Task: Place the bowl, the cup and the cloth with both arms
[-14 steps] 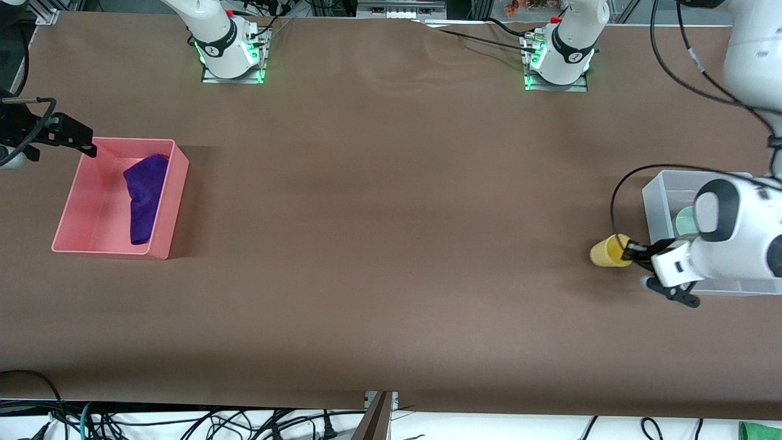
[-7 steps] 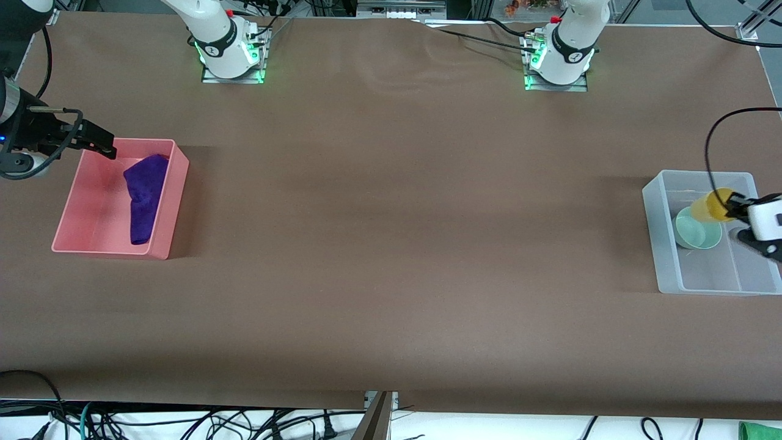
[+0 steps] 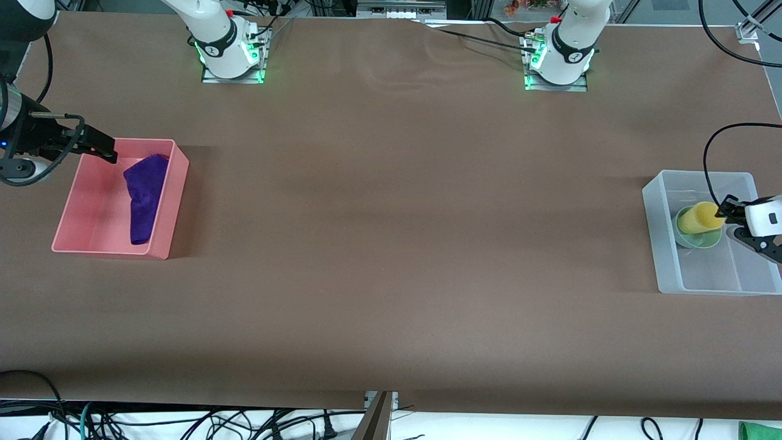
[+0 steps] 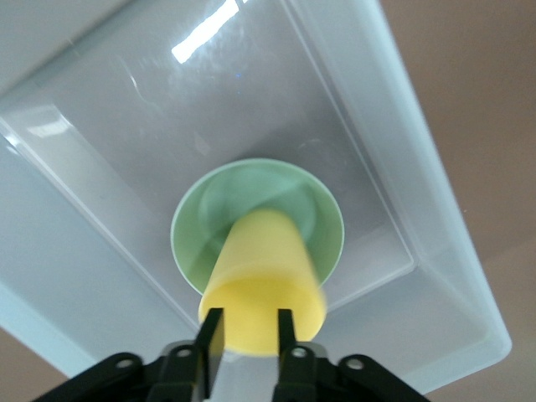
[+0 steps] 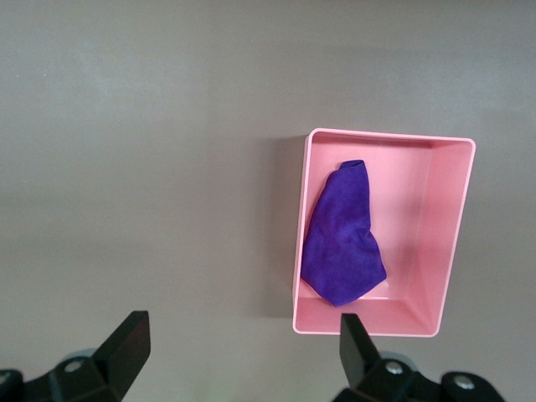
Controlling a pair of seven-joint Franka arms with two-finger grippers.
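My left gripper (image 3: 727, 215) is opening and letting go of the yellow cup (image 3: 697, 219) over the mint-green bowl (image 3: 702, 239), which sits in the clear plastic bin (image 3: 663, 244). In the left wrist view the cup (image 4: 264, 289) is loose between my opening fingers (image 4: 211, 335) with the bowl (image 4: 201, 230) right below it in the bin (image 4: 419, 209). The purple cloth (image 3: 145, 195) lies in the pink bin (image 3: 174, 201). My right gripper (image 3: 104, 146) is open and empty, high over the pink bin's corner farthest from the front camera. The right wrist view shows the cloth (image 5: 342, 247) in the pink bin (image 5: 448, 234).
The two bins stand at the two ends of the brown table (image 3: 391, 244), the pink one at the right arm's end, the clear one at the left arm's end. Cables hang below the table's front edge.
My left gripper carried the yellow cup from beside the clear bin to over it, then lowered it over the bowl. My right gripper shifted slightly over the pink bin's corner.
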